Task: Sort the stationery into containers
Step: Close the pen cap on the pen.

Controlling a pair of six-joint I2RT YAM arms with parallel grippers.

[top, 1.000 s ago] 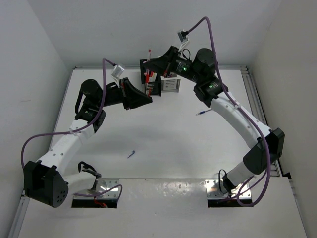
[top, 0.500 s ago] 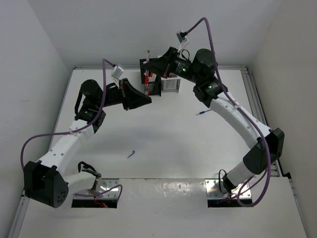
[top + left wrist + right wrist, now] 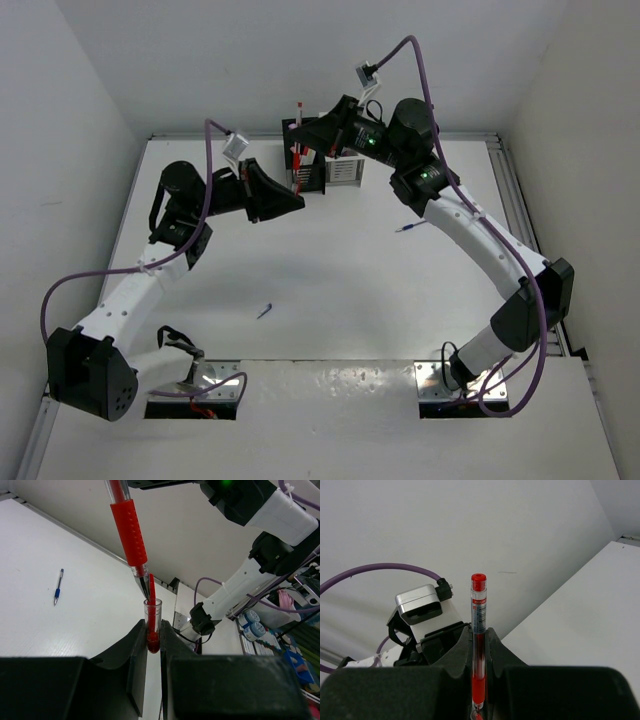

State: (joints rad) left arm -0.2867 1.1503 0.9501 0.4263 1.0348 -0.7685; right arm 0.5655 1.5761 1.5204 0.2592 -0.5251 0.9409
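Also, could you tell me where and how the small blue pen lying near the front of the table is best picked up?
Take the blue pen around mid-barrel, coming straight down from above with the fingers across its length. It lies flat and slanted on the table, nothing touching it, so both sides look free.

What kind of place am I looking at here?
Probably a robotics lab's test booth: a white table boxed in by plain white panels, two white-and-black robot arms bolted at its edge, cluttered equipment shelves beyond.
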